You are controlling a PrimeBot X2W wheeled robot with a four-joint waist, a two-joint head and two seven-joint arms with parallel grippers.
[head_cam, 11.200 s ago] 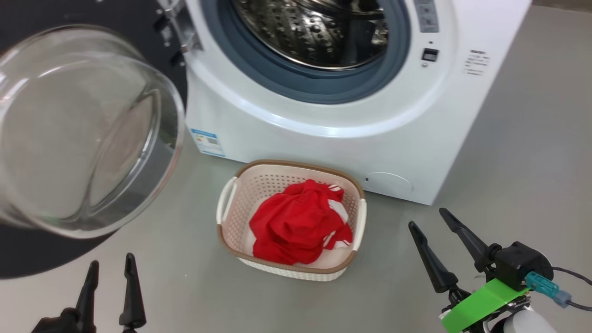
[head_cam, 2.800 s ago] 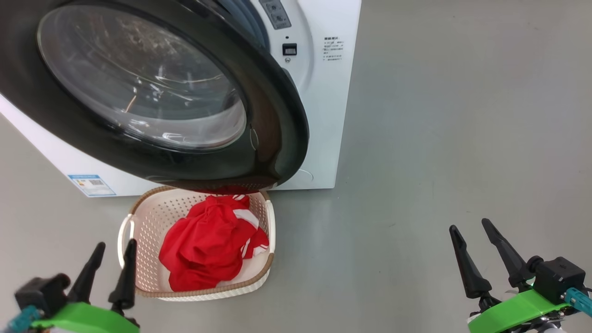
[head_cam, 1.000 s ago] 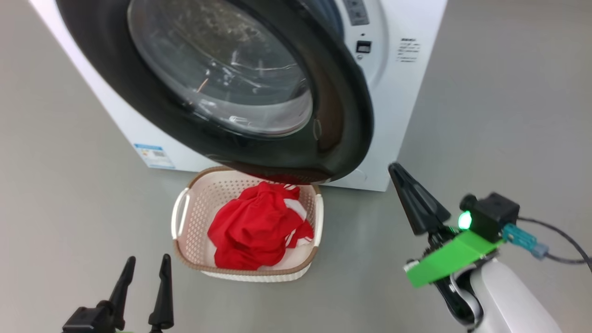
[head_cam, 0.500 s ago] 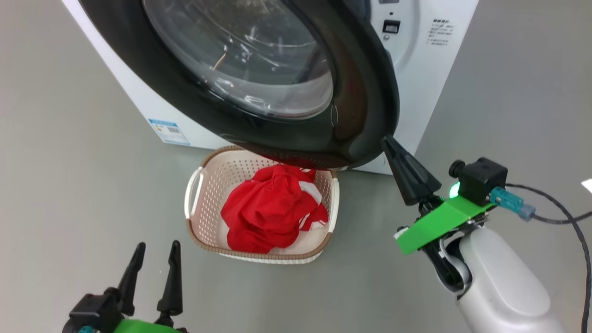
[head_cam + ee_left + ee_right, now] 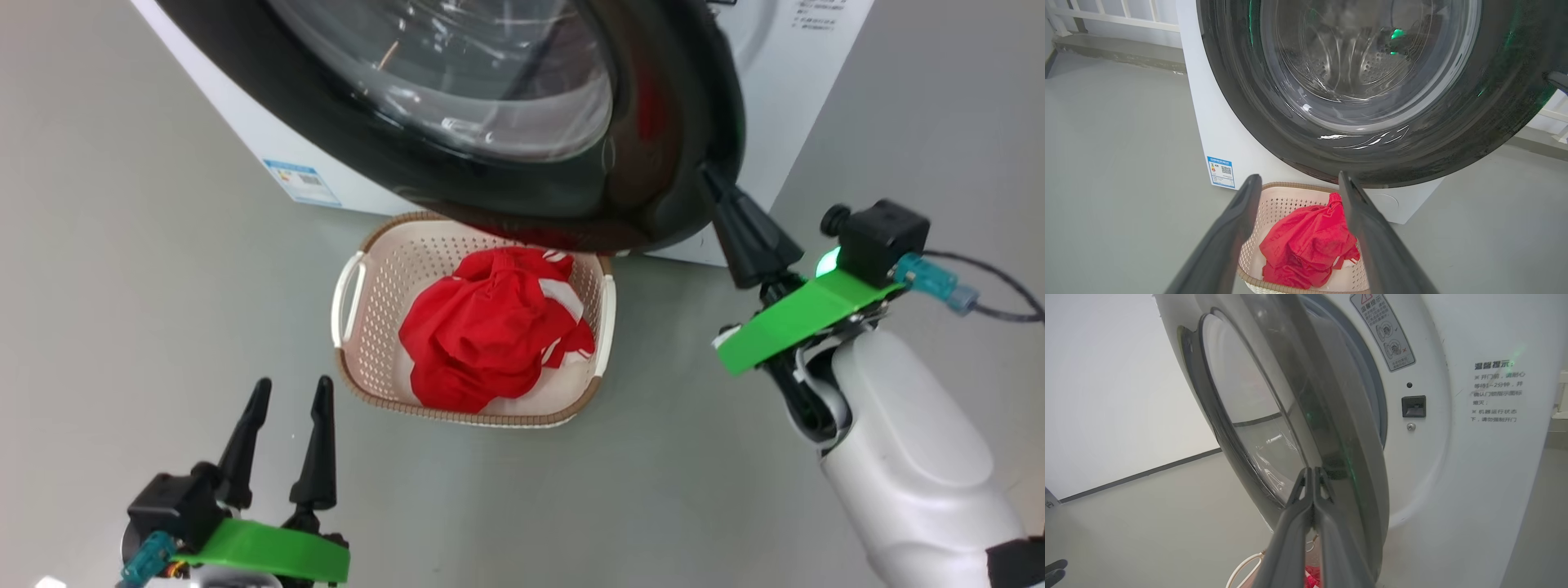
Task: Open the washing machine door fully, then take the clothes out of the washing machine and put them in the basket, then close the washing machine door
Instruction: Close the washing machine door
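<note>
Head view of a grey floor; at 7 o'clock the left claw (image 5: 294, 384) hovers, its two dark fingers well apart and holding nothing; it is near the basket, so a careless sweep could knock it.

At 10 o'clock a small blue label (image 5: 304, 181) marks the washing machine's lower front.

At the centre the basket (image 5: 384, 278) stands on the floor just before the machine, with the clothes (image 5: 490, 327), a red heap with white stripes, inside it; the far rim of the basket lies under the door's lower edge, and how much room there is cannot be judged, so the closing door might scrape or shove the basket.

From 10 to 2 o'clock the washing machine door (image 5: 653, 122) hangs part open, black rim glossy and curved.

At 3 o'clock the right claw (image 5: 712, 173), fingers pressed together on nothing, seems to touch the rim's outer edge; on so slick a curve the tip could skid off, or slip into the gap beside the washing machine (image 5: 784, 82) and be pinched; too weak a push may leave the latch uncaught.
</note>
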